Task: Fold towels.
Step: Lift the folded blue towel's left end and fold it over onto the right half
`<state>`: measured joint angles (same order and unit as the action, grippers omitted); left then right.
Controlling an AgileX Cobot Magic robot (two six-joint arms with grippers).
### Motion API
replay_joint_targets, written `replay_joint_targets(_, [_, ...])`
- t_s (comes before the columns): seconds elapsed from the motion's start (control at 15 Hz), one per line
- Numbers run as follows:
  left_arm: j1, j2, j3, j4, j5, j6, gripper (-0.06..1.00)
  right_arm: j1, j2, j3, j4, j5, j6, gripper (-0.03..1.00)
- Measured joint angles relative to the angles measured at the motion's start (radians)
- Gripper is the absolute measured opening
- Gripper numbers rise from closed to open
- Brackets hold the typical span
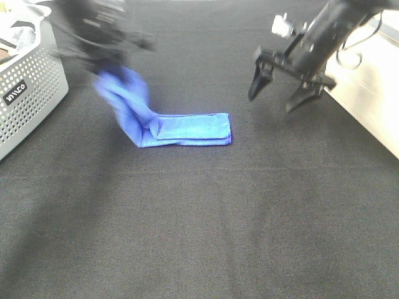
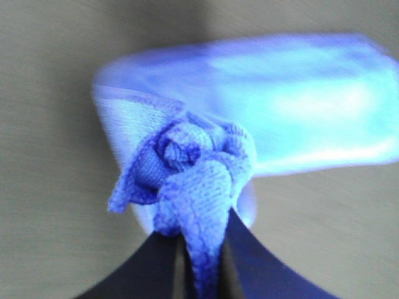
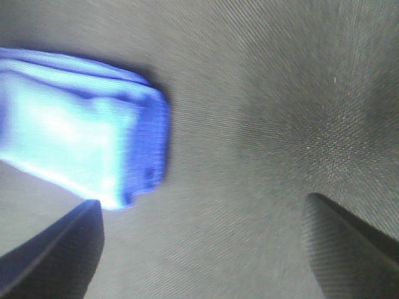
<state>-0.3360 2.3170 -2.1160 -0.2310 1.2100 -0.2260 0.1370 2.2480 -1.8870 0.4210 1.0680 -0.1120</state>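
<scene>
A blue towel (image 1: 187, 129) lies folded into a long strip on the dark table. Its left end (image 1: 121, 93) is lifted off the cloth by my left gripper (image 1: 103, 65), which is blurred by motion. In the left wrist view the towel (image 2: 187, 168) is bunched between the two dark fingers (image 2: 255, 274), so the gripper is shut on it. My right gripper (image 1: 280, 96) hangs open and empty above the table, right of the towel's right end. In the right wrist view the towel's end (image 3: 93, 149) lies beside one open finger (image 3: 56, 255).
A grey perforated basket (image 1: 28, 87) stands at the far left edge. A pale wooden surface (image 1: 374, 99) borders the table at the right. The dark tablecloth (image 1: 206, 224) fills the front.
</scene>
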Motion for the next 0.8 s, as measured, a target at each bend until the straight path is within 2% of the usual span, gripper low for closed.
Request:
replay_joint_targets(0.2, [-0.089, 0.030, 0.000, -0.049, -0.091, -0.063, 0.08, 0.000, -0.049, 0.000, 0.000, 0.021, 0.000, 0.81])
replay_joint_targets(0.33, [-0.107, 0.042, 0.000, -0.070, -0.126, -0.079, 0.08, 0.000, -0.051, 0.000, -0.001, 0.032, 0.000, 0.81])
replay_joint_targets(0.47, [-0.128, 0.088, 0.000, -0.108, -0.191, -0.149, 0.10, 0.000, -0.051, 0.000, -0.009, 0.061, 0.015, 0.81])
replay_joint_targets(0.6, [-0.131, 0.104, 0.000, -0.134, -0.240, -0.186, 0.28, 0.000, -0.051, 0.000, -0.023, 0.077, 0.024, 0.81])
replay_joint_targets(0.67, [-0.134, 0.104, 0.000, -0.187, -0.295, -0.188, 0.48, 0.000, -0.051, 0.000, -0.023, 0.078, 0.029, 0.81])
replay_joint_targets(0.73, [-0.136, 0.104, 0.000, -0.233, -0.326, -0.188, 0.60, 0.000, -0.051, 0.000, -0.023, 0.078, 0.030, 0.81])
replay_joint_targets(0.8, [-0.137, 0.104, 0.000, -0.263, -0.356, -0.189, 0.66, 0.000, -0.051, 0.000, -0.023, 0.078, 0.037, 0.81])
